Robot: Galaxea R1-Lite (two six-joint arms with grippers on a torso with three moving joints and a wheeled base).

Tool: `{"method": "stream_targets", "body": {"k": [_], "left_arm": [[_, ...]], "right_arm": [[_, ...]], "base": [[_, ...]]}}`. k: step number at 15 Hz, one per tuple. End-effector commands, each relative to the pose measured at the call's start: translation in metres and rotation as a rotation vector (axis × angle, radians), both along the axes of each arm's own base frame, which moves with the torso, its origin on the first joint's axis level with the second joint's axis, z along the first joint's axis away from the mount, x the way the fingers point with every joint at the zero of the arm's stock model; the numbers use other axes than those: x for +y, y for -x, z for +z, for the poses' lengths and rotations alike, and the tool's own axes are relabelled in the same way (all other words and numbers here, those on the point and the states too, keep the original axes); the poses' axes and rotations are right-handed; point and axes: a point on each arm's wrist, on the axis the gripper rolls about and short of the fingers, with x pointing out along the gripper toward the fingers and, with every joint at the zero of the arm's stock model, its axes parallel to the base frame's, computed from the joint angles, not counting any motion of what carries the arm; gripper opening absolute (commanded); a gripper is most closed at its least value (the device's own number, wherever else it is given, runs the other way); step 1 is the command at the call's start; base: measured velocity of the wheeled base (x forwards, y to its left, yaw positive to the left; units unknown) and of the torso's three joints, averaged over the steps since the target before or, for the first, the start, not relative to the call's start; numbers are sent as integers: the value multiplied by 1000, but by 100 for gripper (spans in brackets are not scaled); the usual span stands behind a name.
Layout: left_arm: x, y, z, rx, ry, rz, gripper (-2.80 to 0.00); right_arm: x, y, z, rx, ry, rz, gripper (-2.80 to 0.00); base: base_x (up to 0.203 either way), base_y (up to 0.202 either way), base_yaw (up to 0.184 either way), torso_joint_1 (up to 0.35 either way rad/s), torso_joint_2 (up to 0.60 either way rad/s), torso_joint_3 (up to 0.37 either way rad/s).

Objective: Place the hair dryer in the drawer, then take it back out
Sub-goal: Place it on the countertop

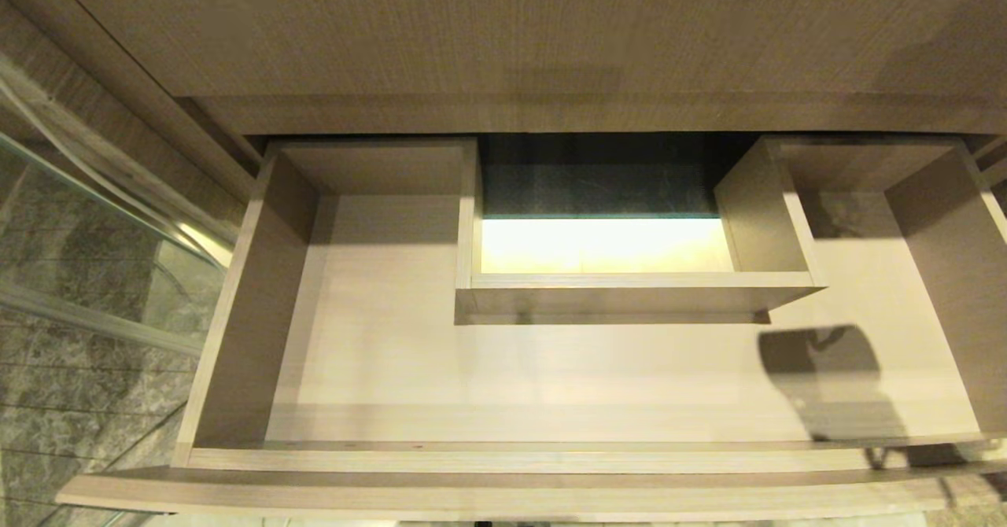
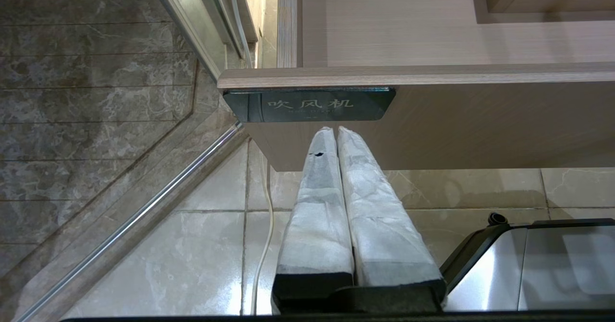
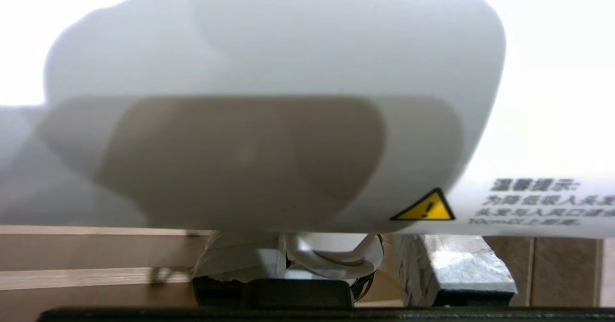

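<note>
The drawer (image 1: pixel 519 458) stands pulled out, light wood-grain, with a boxed cut-out (image 1: pixel 629 287) mid-back and nothing lying on its floor. A dark shadow (image 1: pixel 826 377) falls on the floor at its right end. The white hair dryer (image 3: pixel 269 96) fills the right wrist view, a yellow warning sticker (image 3: pixel 425 206) on its barrel. My right gripper (image 3: pixel 331 235) is shut on it, and the body hides the fingertips. Neither shows in the head view. My left gripper (image 2: pixel 336 130) is shut and empty, parked below the drawer's dark label (image 2: pixel 307 105).
A wood-grain counter panel (image 1: pixel 503 31) overhangs the drawer's back. A glass door with a metal rail (image 1: pixel 94 197) stands to the left over dark marble tiles. A white cord (image 2: pixel 262 226) lies on the pale floor tiles beside my base (image 2: pixel 538 264).
</note>
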Motion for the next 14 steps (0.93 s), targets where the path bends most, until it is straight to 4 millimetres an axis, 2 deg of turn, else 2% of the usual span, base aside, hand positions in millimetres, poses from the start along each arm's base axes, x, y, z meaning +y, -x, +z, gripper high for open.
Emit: {"method": "stream_targets", "body": {"k": [1, 14], "left_arm": [[0, 0, 0, -1, 0, 1, -280], [0, 0, 0, 0, 0, 1, -280]], "right_arm": [[3, 9, 0, -18, 9, -10, -280], [12, 38, 5, -100, 38, -26, -280]], "base": [[0, 0, 0, 0, 0, 0], [0, 0, 0, 0, 0, 0]]}}
